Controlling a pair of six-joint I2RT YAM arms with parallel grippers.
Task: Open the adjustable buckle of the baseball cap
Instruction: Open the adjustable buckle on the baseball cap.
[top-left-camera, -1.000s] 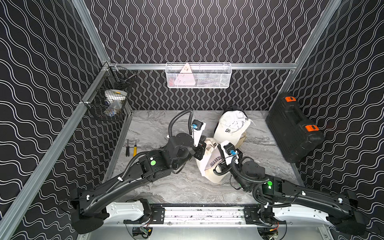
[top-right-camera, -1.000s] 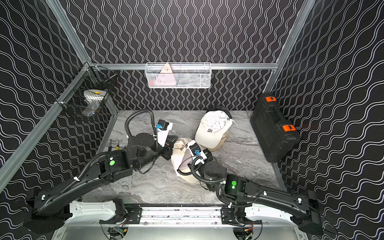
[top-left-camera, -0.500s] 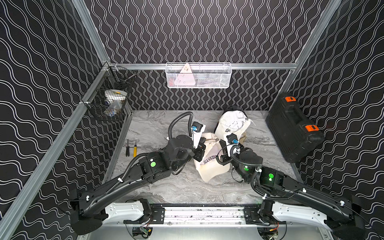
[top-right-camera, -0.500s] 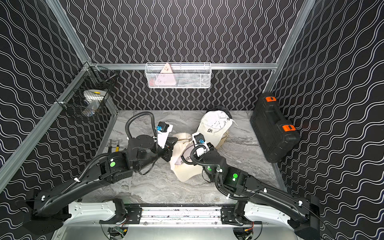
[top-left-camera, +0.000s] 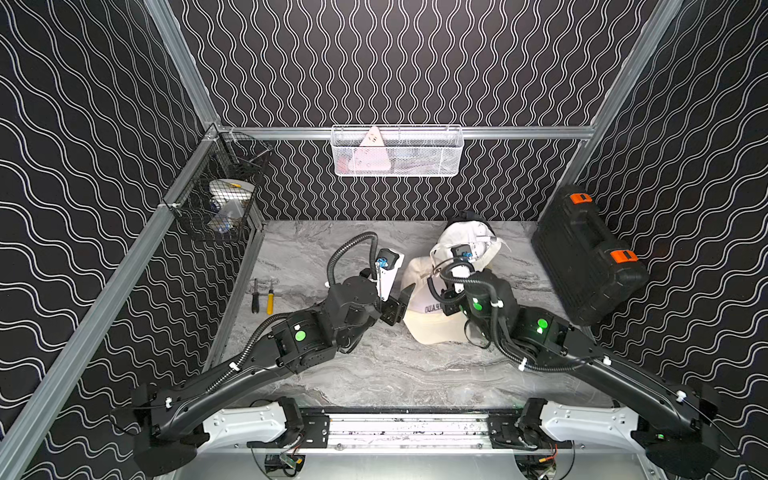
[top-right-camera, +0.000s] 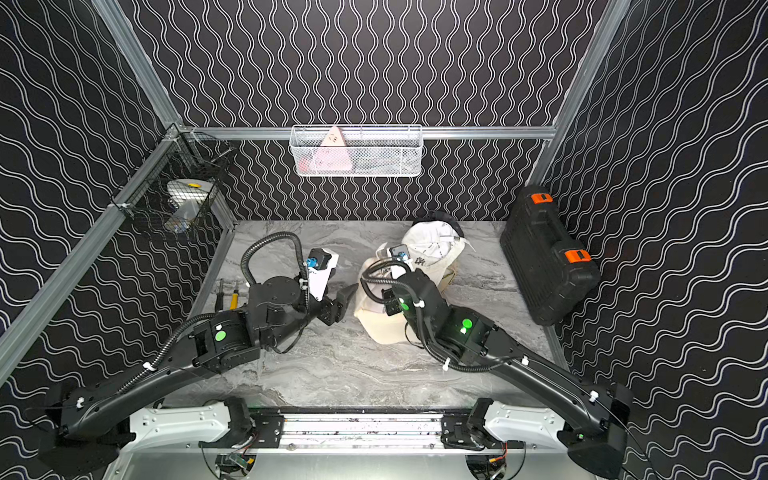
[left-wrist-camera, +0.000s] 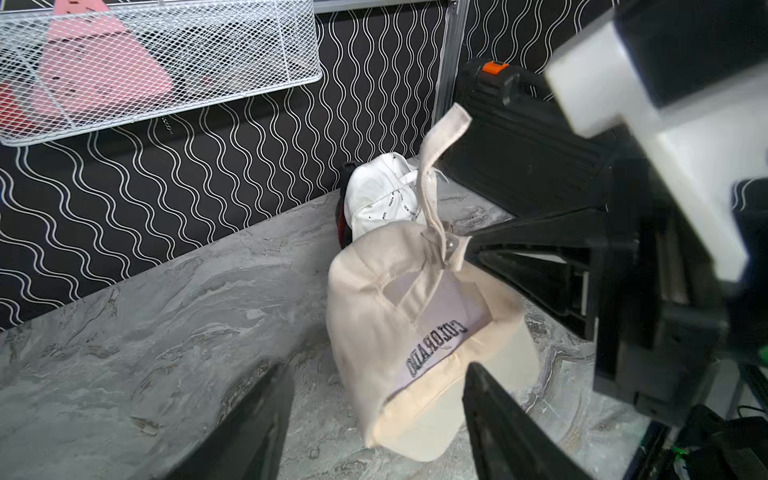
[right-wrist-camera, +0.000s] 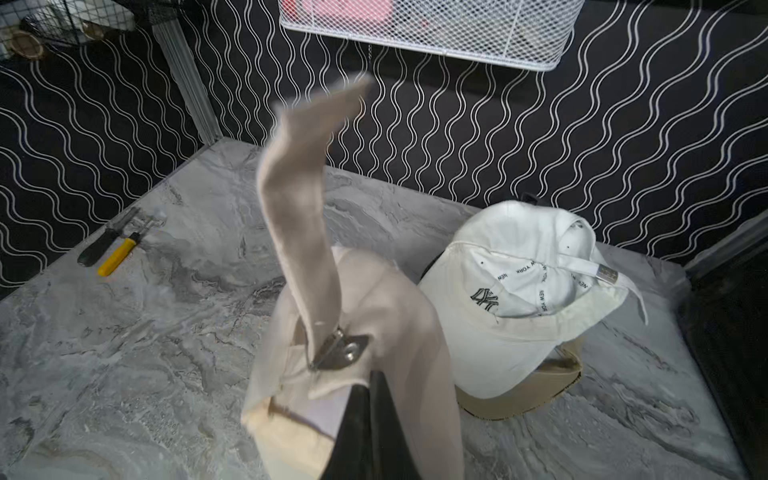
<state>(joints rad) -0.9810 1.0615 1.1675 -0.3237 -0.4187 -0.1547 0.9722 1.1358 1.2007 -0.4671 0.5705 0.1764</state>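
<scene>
In a top view, left tool (top-left-camera: 400, 302), closed at the beige COLORADO cap (top-left-camera: 424, 320) a second ago, now spread just beside it. Left wrist view: cap brim in the air above the surface (left-wrist-camera: 145, 332), beyond the tool. Right wrist view: right tool (right-wrist-camera: 368, 392), pressed together, pinches the cap's band beside the metal buckle (right-wrist-camera: 338, 352) — strap (right-wrist-camera: 299, 199) upright.

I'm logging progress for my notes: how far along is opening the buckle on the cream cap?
Done: strap tail stands up loose above the metal buckle. In hand: right gripper pinches the cream cap beside it; left gripper open, empty. Left: strap looks still threaded; pull it through.
</scene>
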